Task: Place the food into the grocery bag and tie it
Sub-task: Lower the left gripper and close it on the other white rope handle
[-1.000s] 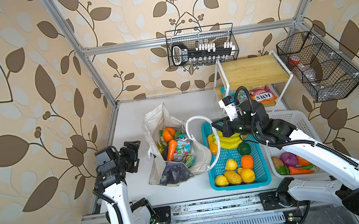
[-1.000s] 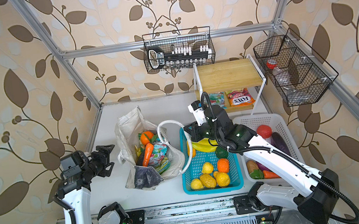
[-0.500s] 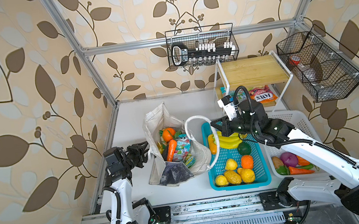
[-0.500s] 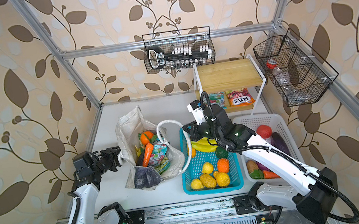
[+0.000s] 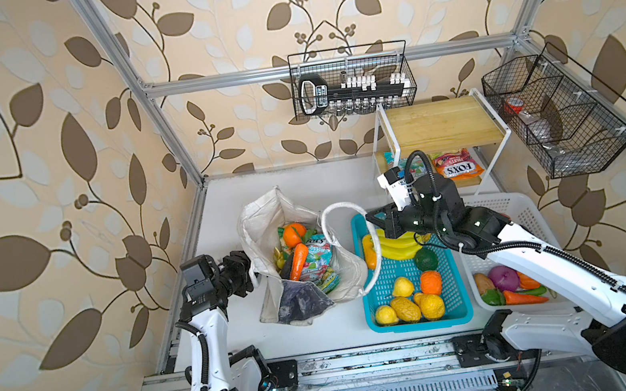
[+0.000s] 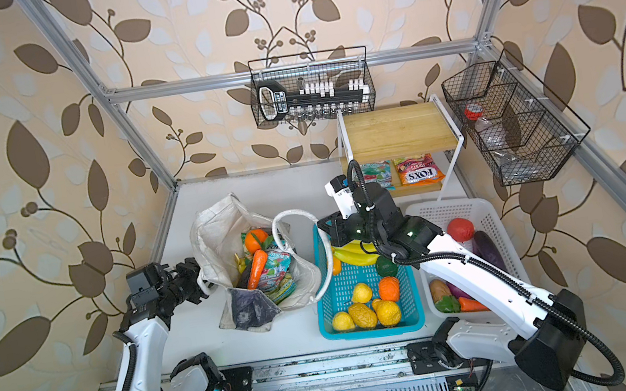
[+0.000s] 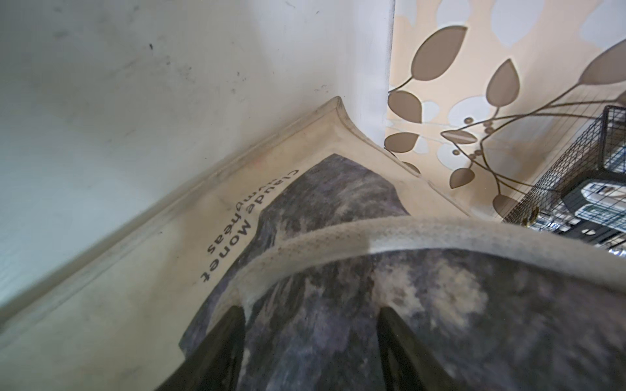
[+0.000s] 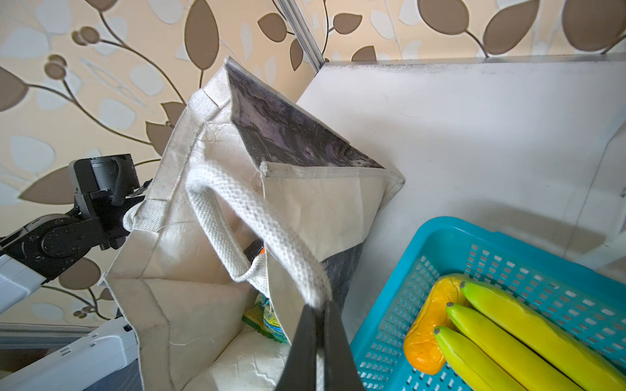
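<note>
Pinching one white handle (image 8: 257,216) of the grocery bag (image 5: 264,220), the right gripper (image 8: 316,313) has its black fingers (image 8: 301,342) pressed together on the woven strap, which rises in a loop from the bag's mouth. In both top views this gripper sits over the far left corner of the blue basket (image 5: 459,315), just beside the bag.

The left gripper (image 7: 310,309) is spread, its two fingers (image 7: 227,338) standing apart against the dark printed face of the bag. The other handle (image 7: 338,237) crosses just ahead of the tips; whether it is touched cannot be told. From the right wrist view, this gripper sits right at the bag's outer edge.

The bag stands open on the white table (image 5: 302,189), between the two arms and touching the blue basket's left side. Inside it lie a round orange (image 5: 294,234), a carrot (image 5: 299,261) and glossy snack packets (image 5: 319,263). The yellow banana bunch (image 5: 398,246) lies in the blue basket, under the right wrist. A white basket (image 5: 514,200) with more produce stands to the right.
</note>
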`<state>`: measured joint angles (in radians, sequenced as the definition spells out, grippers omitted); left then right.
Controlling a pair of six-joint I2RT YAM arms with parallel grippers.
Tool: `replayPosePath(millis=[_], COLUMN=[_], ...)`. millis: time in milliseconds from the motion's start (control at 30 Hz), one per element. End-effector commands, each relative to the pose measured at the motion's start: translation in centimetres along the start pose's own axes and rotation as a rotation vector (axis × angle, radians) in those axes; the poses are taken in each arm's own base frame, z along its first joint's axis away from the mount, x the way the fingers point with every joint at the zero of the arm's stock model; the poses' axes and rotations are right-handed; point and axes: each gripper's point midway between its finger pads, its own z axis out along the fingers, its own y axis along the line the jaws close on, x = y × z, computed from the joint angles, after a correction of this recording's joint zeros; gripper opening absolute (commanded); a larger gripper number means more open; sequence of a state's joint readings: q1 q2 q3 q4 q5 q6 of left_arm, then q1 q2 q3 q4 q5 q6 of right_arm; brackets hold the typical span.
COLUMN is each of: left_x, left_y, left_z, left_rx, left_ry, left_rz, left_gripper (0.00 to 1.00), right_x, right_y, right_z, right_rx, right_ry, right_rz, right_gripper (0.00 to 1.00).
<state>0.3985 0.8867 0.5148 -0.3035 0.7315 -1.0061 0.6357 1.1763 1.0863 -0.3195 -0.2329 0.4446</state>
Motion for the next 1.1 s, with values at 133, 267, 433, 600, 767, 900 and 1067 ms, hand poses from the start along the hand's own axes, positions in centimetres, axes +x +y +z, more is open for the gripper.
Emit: replayPosePath(millis=[133, 267, 433, 600, 767, 900, 1067], left_x=[-0.9, -2.0, -3.6, -1.7, -1.1, -1.4, -1.0], left_y=[-2.4, -4.4, -3.9, -1.9, -0.6, 0.6, -0.4], left_z=[-1.2, -3.4, -5.7, -2.6, 0.4, 1.5, 2.2], left_rx=[0.016, -0.043, -0.144, -0.071, 0.075, 0.064, 0.120], left_ry=[-0.069, -0.166, -0.315, -0.154, -0.077, -0.058, -0.034], left_rz=[0.127, 0.239, 0.326, 0.233, 0.130, 0.102, 0.090], left_gripper=[0.65, 0.65, 0.64, 0.67, 0.64, 0.65, 0.54], right_x=[0.3, 0.3, 0.4, 0.5, 0.6, 0.7, 0.7], right_y=[0.0, 0.1, 0.0, -0.2, 0.0, 0.1, 0.3], right_z=[0.6, 0.8, 0.8, 0.9, 1.0, 1.0, 1.5], right_rx=[-0.006, -0.011, -0.009, -0.011, -0.022, -0.023, -0.027], right_ry=[0.012, 0.015, 0.016, 0.018, 0.025, 0.024, 0.025], right_rz=[-0.001, -0.001, -0.004, -0.002, 0.005, 0.005, 0.011], right_gripper=[0.00, 0.00, 0.00, 0.00, 0.00, 0.00, 0.00])
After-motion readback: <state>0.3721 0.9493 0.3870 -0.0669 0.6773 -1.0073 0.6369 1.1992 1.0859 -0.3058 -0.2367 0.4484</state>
